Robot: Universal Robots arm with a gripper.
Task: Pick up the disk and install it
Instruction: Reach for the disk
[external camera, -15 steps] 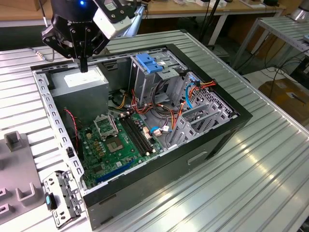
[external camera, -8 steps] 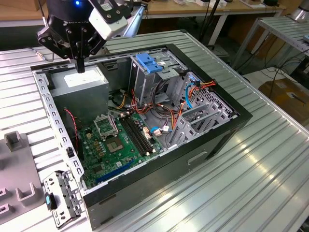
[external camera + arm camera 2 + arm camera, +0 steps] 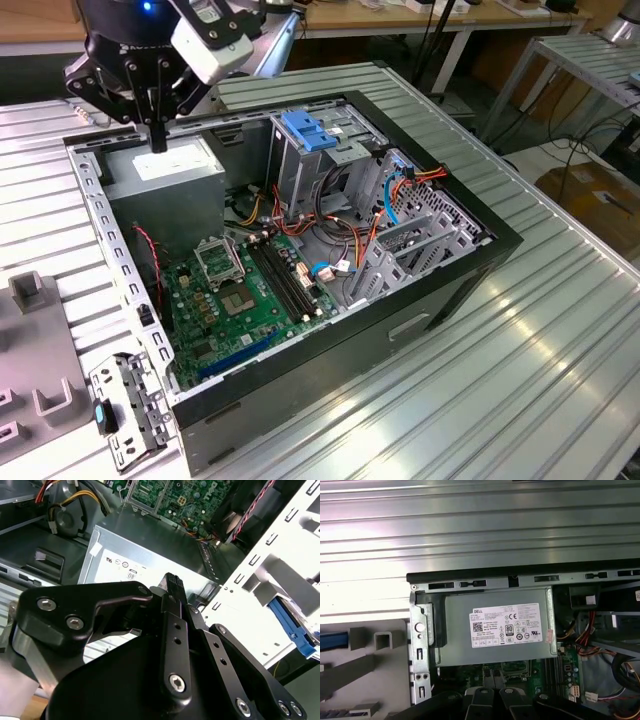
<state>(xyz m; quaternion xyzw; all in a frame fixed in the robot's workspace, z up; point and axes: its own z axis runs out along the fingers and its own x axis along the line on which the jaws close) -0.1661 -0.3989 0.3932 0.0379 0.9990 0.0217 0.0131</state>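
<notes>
My gripper [image 3: 158, 138] hangs over the back-left corner of the open computer case [image 3: 480, 262], just above the grey power supply box [image 3: 165, 168]. Its two black fingers are pressed together with nothing between them, and the second wrist view shows their ribbed tips [image 3: 172, 582] over the box's white sticker [image 3: 125, 570]. The disk is in its blue caddy in the grey fixture, at the right edge of the second wrist view. A blue strip [image 3: 330, 640] lies at the edge of the first wrist view beside grey fixture blocks [image 3: 375, 640]; it belongs to the disk's caddy.
Inside the case are a green motherboard [image 3: 240, 290], a tall grey drive cage with a light-blue cap [image 3: 305, 130] and bundles of coloured cables [image 3: 360, 235]. A loose metal bracket with a blue clip [image 3: 125, 410] lies by the case's near-left corner. The case sits on a ribbed metal table [image 3: 520, 370].
</notes>
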